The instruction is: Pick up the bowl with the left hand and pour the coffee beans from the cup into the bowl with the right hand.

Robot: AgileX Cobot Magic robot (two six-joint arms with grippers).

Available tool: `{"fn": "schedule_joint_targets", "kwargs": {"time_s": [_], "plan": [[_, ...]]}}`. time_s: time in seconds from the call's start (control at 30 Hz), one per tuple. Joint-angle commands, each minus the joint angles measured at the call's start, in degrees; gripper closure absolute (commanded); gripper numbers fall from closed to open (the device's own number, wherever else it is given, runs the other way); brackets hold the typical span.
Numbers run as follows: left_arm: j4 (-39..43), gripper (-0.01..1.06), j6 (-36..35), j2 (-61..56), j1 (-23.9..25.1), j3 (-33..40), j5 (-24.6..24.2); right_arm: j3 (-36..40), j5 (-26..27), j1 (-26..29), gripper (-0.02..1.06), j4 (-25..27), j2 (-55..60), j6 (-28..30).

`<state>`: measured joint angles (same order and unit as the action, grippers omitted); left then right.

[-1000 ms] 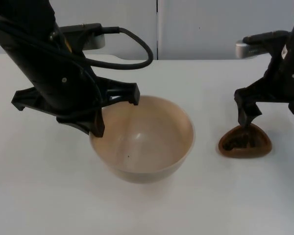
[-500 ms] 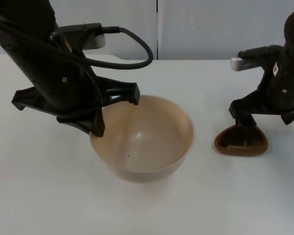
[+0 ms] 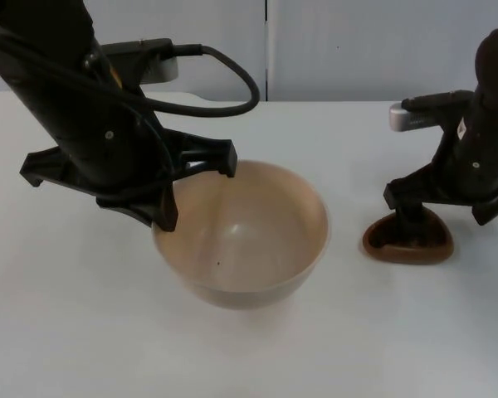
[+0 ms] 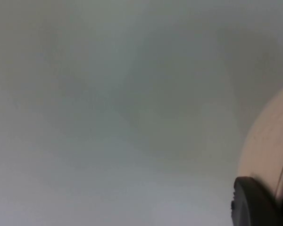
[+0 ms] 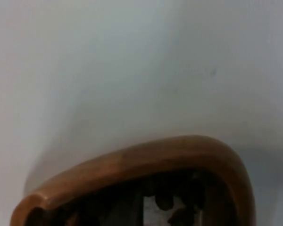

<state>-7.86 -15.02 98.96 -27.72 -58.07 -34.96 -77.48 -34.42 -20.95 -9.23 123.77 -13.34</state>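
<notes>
A beige bowl [image 3: 249,249] sits mid-table, with my left gripper [image 3: 164,217] shut on its left rim. Its pale outer wall [image 4: 269,141] appears in the left wrist view beside a black fingertip [image 4: 254,202]. To the right is a small brown cup [image 3: 408,242], and my right gripper [image 3: 408,222] is open at its rear rim. The right wrist view looks over the cup's wooden rim [image 5: 146,160] at dark coffee beans [image 5: 165,200] inside. The bowl's inside looks bare apart from a tiny dark speck.
The white table [image 3: 398,332] stretches open in front of both objects. The grey partition wall [image 3: 340,41] stands behind. About a hand's width of bare table separates the bowl and the cup.
The right gripper has shifted a little to the left and the cup has moved with it. The left arm and the bowl have stayed put.
</notes>
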Motion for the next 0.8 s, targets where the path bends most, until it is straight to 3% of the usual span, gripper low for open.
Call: {"fn": "schedule_joint_targets", "kwargs": {"time_s": [0.0, 0.2, 0.3, 0.43, 0.47, 0.77], "plan": [[-0.7, 1.05, -0.4, -0.7, -0.4, 0.1, 0.7, -0.3, -0.2, -0.3, 0.18, 0.7, -0.1, -0.2], [-0.7, 1.05, -0.4, -0.7, -0.4, 0.1, 0.7, -0.3, -1.2, -0.3, 0.23, 0.7, -0.1, -0.3], [-0.7, 1.05, -0.4, -0.7, -0.4, 0.1, 0.7, -0.3, -1.4, -0.3, 0.32, 0.7, -0.1, -0.3], [-0.7, 1.05, -0.4, -0.7, -0.4, 0.1, 0.7, -0.3, -1.4, -0.3, 0.54, 0.7, -0.1, -0.3], [-0.7, 1.05, -0.4, -0.7, -0.4, 0.1, 0.7, -0.3, -1.4, -0.3, 0.54, 0.7, -0.1, -0.3], [-0.7, 1.05, -0.4, -0.7, -0.4, 0.1, 0.9, -0.3, -1.4, -0.3, 0.88, 0.8, -0.1, -0.3]]}}
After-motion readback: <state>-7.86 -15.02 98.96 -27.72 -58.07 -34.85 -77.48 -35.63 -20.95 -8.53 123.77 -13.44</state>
